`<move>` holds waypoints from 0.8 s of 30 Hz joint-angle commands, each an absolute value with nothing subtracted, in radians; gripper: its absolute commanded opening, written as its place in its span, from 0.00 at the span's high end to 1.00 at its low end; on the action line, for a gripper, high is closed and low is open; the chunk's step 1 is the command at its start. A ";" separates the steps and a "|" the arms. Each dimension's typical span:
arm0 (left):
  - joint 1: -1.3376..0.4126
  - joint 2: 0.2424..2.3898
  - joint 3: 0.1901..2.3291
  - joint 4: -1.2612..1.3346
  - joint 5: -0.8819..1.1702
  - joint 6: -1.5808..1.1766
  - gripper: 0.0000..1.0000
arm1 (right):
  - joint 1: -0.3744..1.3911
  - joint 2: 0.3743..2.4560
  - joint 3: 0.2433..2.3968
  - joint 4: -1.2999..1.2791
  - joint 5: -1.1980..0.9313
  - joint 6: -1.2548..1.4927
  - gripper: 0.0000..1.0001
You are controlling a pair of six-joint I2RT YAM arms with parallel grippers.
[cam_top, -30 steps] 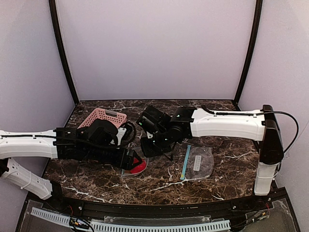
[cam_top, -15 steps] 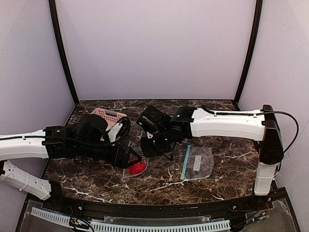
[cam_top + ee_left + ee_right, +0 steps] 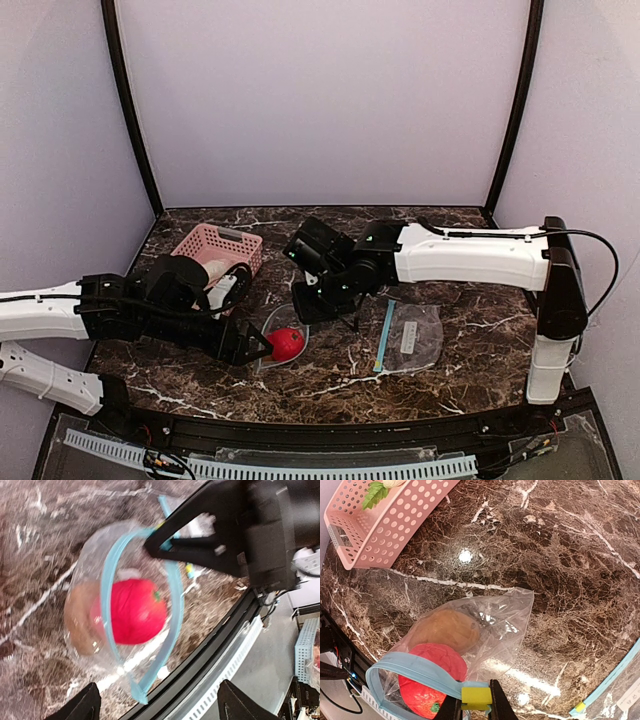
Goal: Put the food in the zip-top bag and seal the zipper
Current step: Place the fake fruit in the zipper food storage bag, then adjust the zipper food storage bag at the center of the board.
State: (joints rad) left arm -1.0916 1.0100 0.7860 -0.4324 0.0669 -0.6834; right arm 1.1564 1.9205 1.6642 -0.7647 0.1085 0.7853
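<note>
While my right tool (image 3: pixel 476 707) is pressed together on the blue zipper rim (image 3: pixel 415 672) of the bag (image 3: pixel 495 615), holding its mouth lifted and open, my left tool (image 3: pixel 159 706) hangs spread and empty just outside that mouth, on the side toward the desk's left edge. The bag rests around the middle of the desk (image 3: pixel 560 555), a little toward the near edge. Inside it the red ball (image 3: pixel 427 680) sits right at the opening, and the brown bun (image 3: pixel 445 630) lies deeper in, touching the ball. The pink basket (image 3: pixel 395 530) stands in the far left corner, well apart from the bag. The green sprig (image 3: pixel 374 494) lies in it beside a whitish piece (image 3: pixel 395 482) that is mostly cut off by the view's edge. A second bag (image 3: pixel 412 335) lies flat nearer the right edge.
</note>
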 commanded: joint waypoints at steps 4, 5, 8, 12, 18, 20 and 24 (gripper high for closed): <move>-1.097 1.031 0.726 -0.470 0.113 -0.731 0.19 | 1.149 1.898 1.680 -0.772 0.123 0.783 1.00; -1.098 1.035 0.721 -0.468 0.117 -0.731 0.19 | 1.149 1.899 1.680 -0.772 0.123 0.783 1.00; -1.097 1.054 0.716 -0.457 0.138 -0.730 0.20 | 1.149 1.899 1.678 -0.772 0.123 0.785 1.00; -1.098 1.081 0.716 -0.456 0.151 -0.723 0.29 | 1.149 1.899 1.678 -0.772 0.124 0.786 1.00; -1.108 1.108 0.718 -0.456 0.162 -0.722 0.39 | 1.146 1.899 1.675 -0.774 0.126 0.785 1.00; -1.113 1.118 0.718 -0.457 0.164 -0.720 0.38 | 1.147 1.899 1.675 -0.773 0.125 0.784 1.00; -1.120 1.132 0.724 -0.480 0.145 -0.714 0.37 | 1.147 1.899 1.675 -0.772 0.125 0.785 1.00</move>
